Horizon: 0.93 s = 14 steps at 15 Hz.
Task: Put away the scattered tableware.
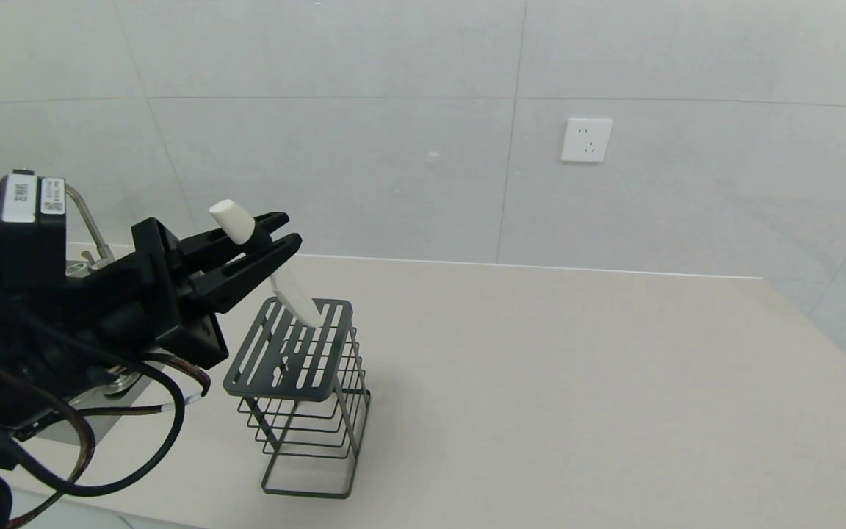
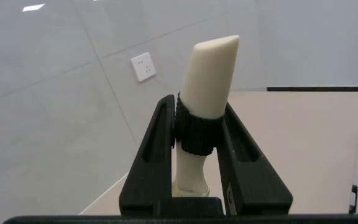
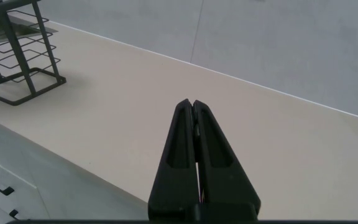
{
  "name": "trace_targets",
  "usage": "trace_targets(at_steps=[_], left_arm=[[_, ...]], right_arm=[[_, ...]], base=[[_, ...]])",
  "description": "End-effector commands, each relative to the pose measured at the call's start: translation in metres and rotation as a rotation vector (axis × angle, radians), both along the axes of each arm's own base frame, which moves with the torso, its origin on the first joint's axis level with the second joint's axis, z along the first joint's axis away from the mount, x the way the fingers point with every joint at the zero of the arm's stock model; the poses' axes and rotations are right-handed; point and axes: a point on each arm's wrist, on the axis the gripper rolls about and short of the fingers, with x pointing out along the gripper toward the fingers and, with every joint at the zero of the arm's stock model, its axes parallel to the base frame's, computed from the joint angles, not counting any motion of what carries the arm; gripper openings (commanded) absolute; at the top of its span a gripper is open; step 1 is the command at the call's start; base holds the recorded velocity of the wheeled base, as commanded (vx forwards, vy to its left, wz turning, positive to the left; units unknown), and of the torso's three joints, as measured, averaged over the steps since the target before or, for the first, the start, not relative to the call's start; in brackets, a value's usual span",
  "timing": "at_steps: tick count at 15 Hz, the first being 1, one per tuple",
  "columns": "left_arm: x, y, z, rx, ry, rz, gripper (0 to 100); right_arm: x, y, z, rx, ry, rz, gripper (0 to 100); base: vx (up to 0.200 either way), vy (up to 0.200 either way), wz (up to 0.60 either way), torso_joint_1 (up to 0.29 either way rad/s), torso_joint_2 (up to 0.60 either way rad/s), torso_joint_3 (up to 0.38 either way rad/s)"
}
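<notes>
The left gripper (image 1: 287,229) clamps a white utensil (image 1: 297,297), tilted over the slotted top of the rack (image 1: 280,390). Its fingers hide the utensil's middle, and I cannot tell whether the lower tip sits in a slot. The right gripper (image 3: 193,107) hangs over the counter (image 3: 278,143), jaws pressed together on nothing.

Utensil (image 1: 297,300): smooth, matt off-white body, plastic-like. Rack (image 1: 298,367): thin dark metal wire with a matt grey slotted top. Fingers (image 1: 247,273) of left gripper (image 1: 292,229): matt black plastic. Tabletop (image 1: 577,382): smooth, matt beige. Wall tiles (image 1: 393,147): smooth grey, faint sheen.
</notes>
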Motion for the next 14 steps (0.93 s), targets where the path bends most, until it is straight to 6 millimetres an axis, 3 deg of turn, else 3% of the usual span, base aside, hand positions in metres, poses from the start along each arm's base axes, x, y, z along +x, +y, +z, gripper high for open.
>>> trace_targets(at_steps=[1, 7, 14], left_arm=[[0.012, -0.002, 0.017, -0.001, -0.011, -0.02, 0], [0.005, -0.007, 0.014, 0.036, 0.108, -0.043, 0], [0.019, -0.009, 0.002, 0.053, 0.152, -0.023, 0]], right_arm=[[0.0, 0.0, 0.0, 0.001, 0.002, 0.0, 0], [0.0, 0.0, 0.0, 0.001, -0.001, 0.002, 0], [0.0, 0.0, 0.0, 0.001, -0.001, 0.002, 0]], base=[[0.0, 0.0, 0.0, 0.0, 0.0, 0.0], [0.0, 0.0, 0.0, 0.0, 0.0, 0.0], [0.0, 0.0, 0.0, 0.0, 0.0, 0.0]])
